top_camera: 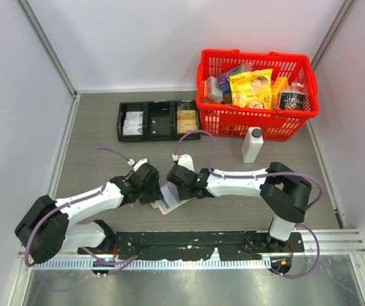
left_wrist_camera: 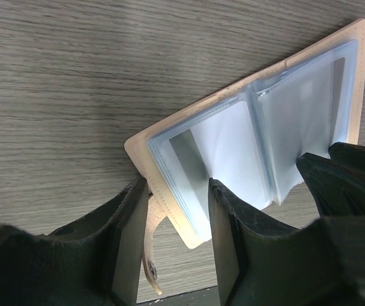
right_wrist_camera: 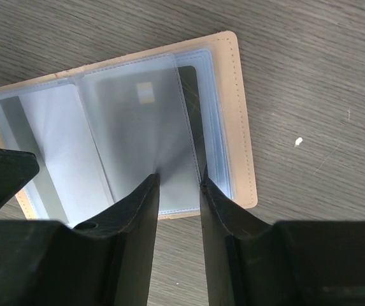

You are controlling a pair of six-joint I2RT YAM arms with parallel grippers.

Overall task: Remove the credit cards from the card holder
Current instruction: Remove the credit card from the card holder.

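Note:
The card holder point(top_camera: 171, 200) lies open on the wood table between my two grippers, tan outside, with clear pale-blue sleeves point(left_wrist_camera: 233, 146) inside. Credit cards show through the sleeves: a grey one with a pale chip point(right_wrist_camera: 145, 92) and a dark one point(right_wrist_camera: 193, 115) under it. My left gripper point(left_wrist_camera: 179, 210) stands open astride the holder's near corner, with the snap tab point(left_wrist_camera: 149, 255) against its left finger. My right gripper point(right_wrist_camera: 179, 182) is open by a narrow gap, and both its fingertips point(right_wrist_camera: 149, 185) press down on the top sleeve over the grey card.
A black three-compartment tray point(top_camera: 158, 120) sits at the back. A red basket point(top_camera: 233, 127) full of packets is at the back right, with a white bottle point(top_camera: 252, 145) in front of it. White walls close in both sides.

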